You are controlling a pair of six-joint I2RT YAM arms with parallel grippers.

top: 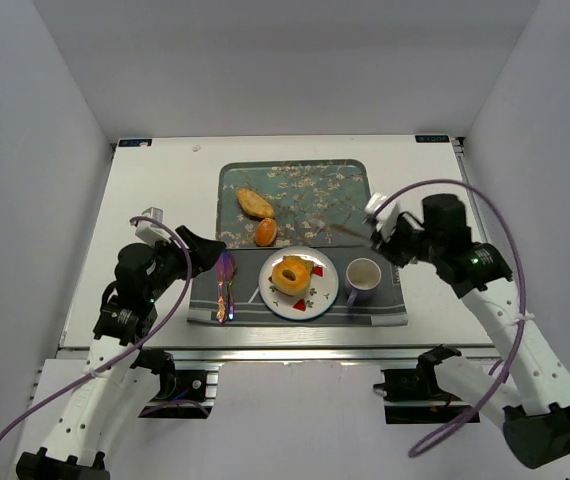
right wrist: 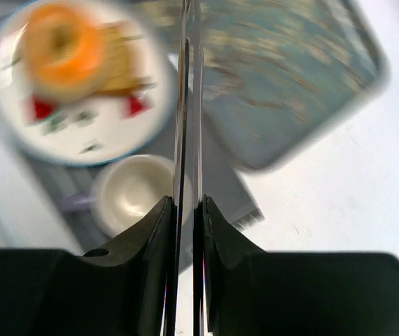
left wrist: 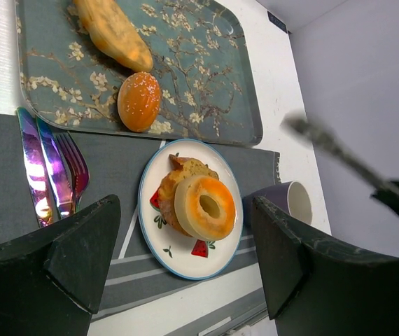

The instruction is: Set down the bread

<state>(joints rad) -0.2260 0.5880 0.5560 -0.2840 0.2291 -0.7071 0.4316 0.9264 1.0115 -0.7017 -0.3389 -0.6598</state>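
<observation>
A ring-shaped bagel lies on a darker piece of bread on the white plate. A long loaf and a round bun lie on the floral tray. My right gripper is shut on metal tongs, whose closed tips point over the tray's right part; the right wrist view shows the tongs between the fingers, with nothing in them. My left gripper is open and empty above the mat's left part, and its wrist view looks down on the bagel and bun.
A purple cup stands right of the plate on the grey striped mat. Iridescent cutlery lies left of the plate. White walls close in the table on the left, right and back.
</observation>
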